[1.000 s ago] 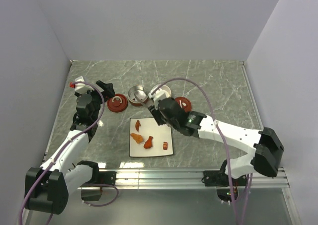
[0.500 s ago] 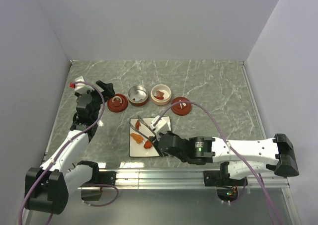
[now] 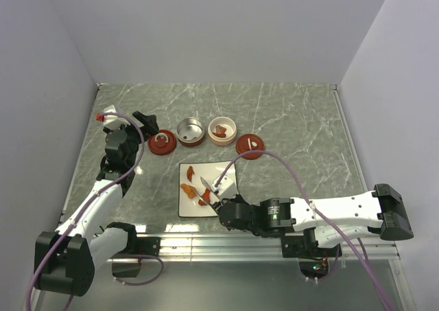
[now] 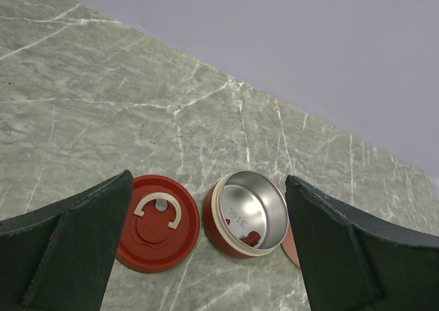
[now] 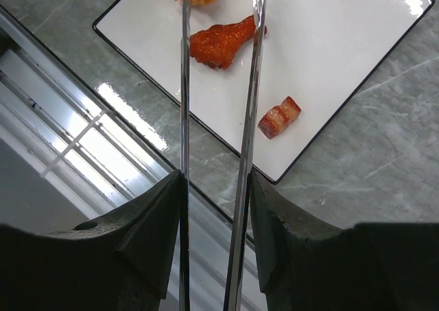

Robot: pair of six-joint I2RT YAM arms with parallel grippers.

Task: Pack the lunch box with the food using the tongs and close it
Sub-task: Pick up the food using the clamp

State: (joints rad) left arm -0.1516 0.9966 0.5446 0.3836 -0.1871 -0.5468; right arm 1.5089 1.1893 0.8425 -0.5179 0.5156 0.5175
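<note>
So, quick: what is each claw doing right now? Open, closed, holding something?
Left gripper: open, holding nothing.
Right gripper: closed on the tongs.

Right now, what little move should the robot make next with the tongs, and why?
Probably squeeze the right claw a little: it holds the tongs, whose two arms sit either side of the red food piece on the white plate, so closing should pinch it.
</note>
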